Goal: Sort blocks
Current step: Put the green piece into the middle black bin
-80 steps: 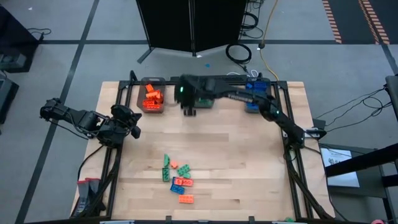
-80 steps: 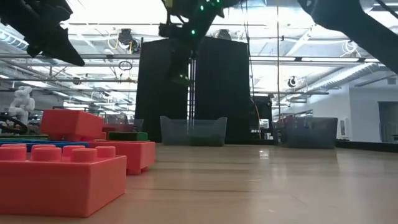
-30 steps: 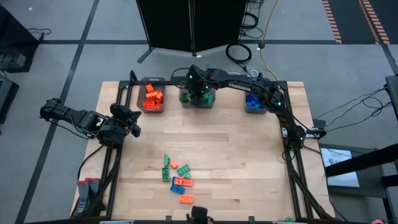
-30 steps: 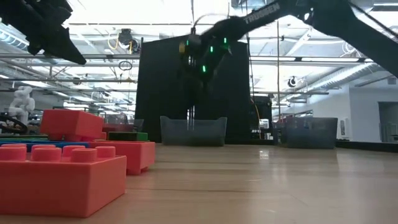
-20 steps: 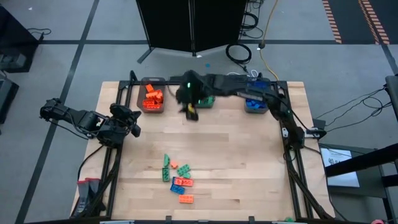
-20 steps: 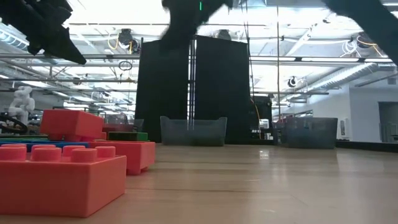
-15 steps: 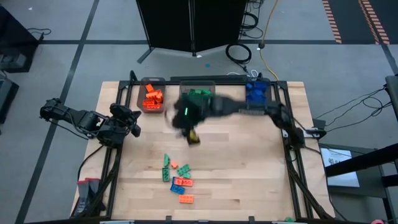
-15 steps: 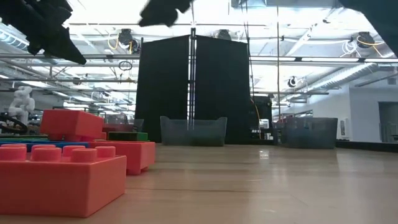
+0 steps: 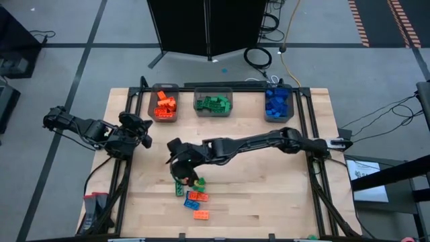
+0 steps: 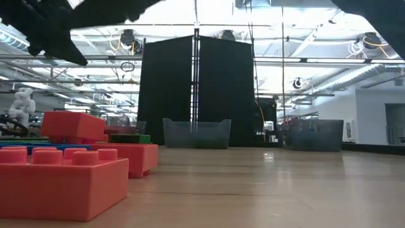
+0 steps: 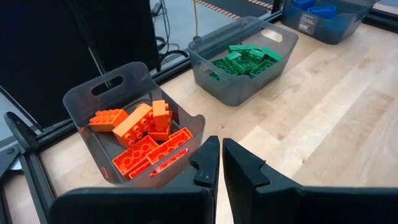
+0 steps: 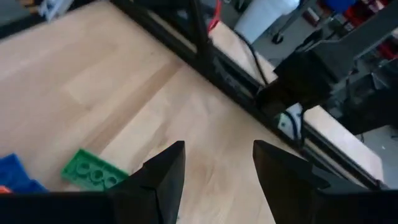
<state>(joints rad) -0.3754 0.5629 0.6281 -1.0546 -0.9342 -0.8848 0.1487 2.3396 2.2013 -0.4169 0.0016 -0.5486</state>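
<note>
A loose pile of orange, green and blue blocks [image 9: 193, 191] lies near the table's near edge; it shows close up in the low view as orange blocks [image 10: 63, 171]. My right gripper [image 9: 181, 172] is open and stands over the pile's far left end, touching nothing. In its wrist view the right gripper [image 12: 217, 168] has a green block [image 12: 93, 169] and a blue block [image 12: 9, 171] lying flat on the table beside it. My left gripper [image 9: 139, 132] waits, shut, at the table's left edge. In its own wrist view the left gripper [image 11: 221, 163] faces the bins.
Three grey bins stand along the far edge: an orange-filled bin [image 9: 164, 105], a green-filled bin [image 9: 213, 103] and a blue-filled bin [image 9: 277, 103]. A black metal frame [image 9: 306, 114] borders the table. Bare wood lies between the bins and the pile.
My right gripper has swung from above the green bin at the far edge toward the near edge and to the left, coming over the loose pile. The pile and the left arm have stayed put.
</note>
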